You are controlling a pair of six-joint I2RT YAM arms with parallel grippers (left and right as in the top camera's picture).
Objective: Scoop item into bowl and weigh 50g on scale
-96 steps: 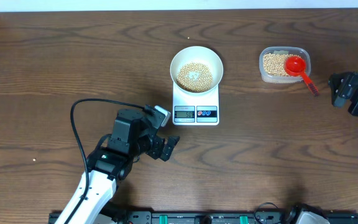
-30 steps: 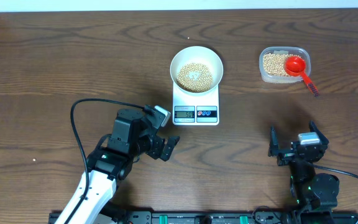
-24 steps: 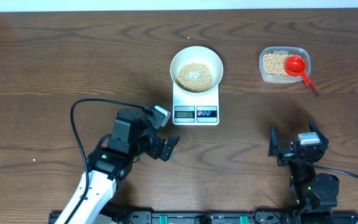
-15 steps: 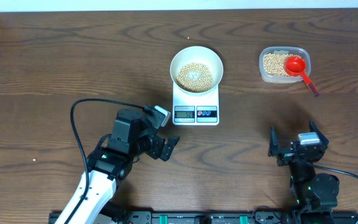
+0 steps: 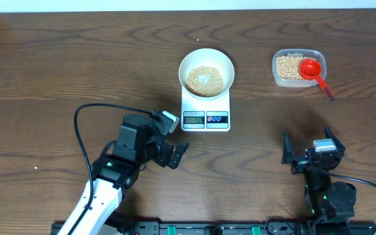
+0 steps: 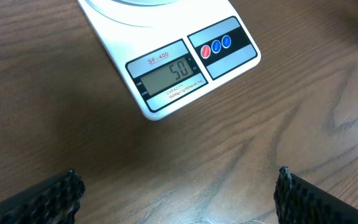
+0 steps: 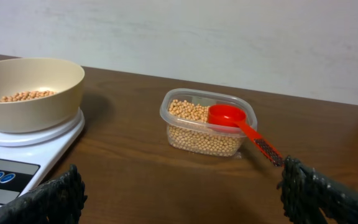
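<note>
The white bowl [image 5: 206, 70] holds tan beans [image 5: 204, 79] and stands on the white scale [image 5: 205, 111]. In the left wrist view the scale [image 6: 173, 68] display reads 50. In the right wrist view the bowl [image 7: 27, 93] sits on the scale [image 7: 17, 165] at left. My left gripper [image 5: 172, 147] hovers low in front of the scale, open and empty; its fingertips [image 6: 61, 190] frame bare wood. My right gripper [image 5: 309, 149] is near the front right, open and empty, facing the tub.
A clear plastic tub [image 5: 298, 68] of beans stands at the back right with a red scoop [image 5: 314, 70] resting in it, handle pointing over the rim toward the front. In the right wrist view the tub [image 7: 207, 122] and scoop [image 7: 236, 124] lie ahead.
About three seconds ago the right arm was at the table's far right edge; it has since come to the front right. Nothing has moved over the last second.
</note>
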